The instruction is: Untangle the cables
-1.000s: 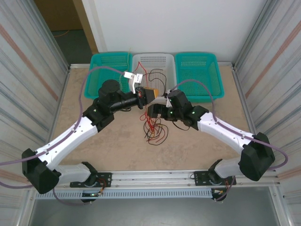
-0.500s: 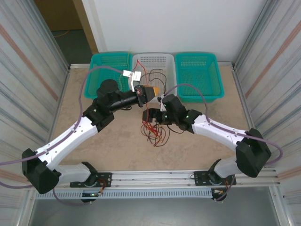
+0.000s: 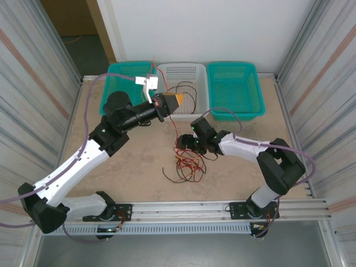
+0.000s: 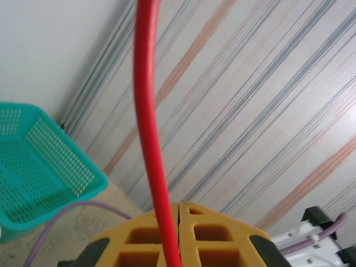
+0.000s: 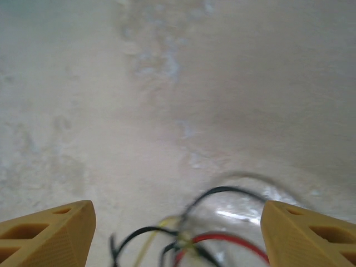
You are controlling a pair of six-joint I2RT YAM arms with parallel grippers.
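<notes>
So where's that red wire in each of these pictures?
Top view: the red wire runs from the left claw down to the tangle at the centre.
Left wrist: it rises up the middle, pinched in the shut left claw.
Right wrist: a red strand at the bottom edge, inside the open right claw; whether it is the same wire, I cannot tell.
Shared landmark: the beige table.

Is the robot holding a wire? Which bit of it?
Yes. The left end effector is shut on a red cable, pinching it somewhere along its length. The right end effector is open over the tangle, holding nothing.
</notes>
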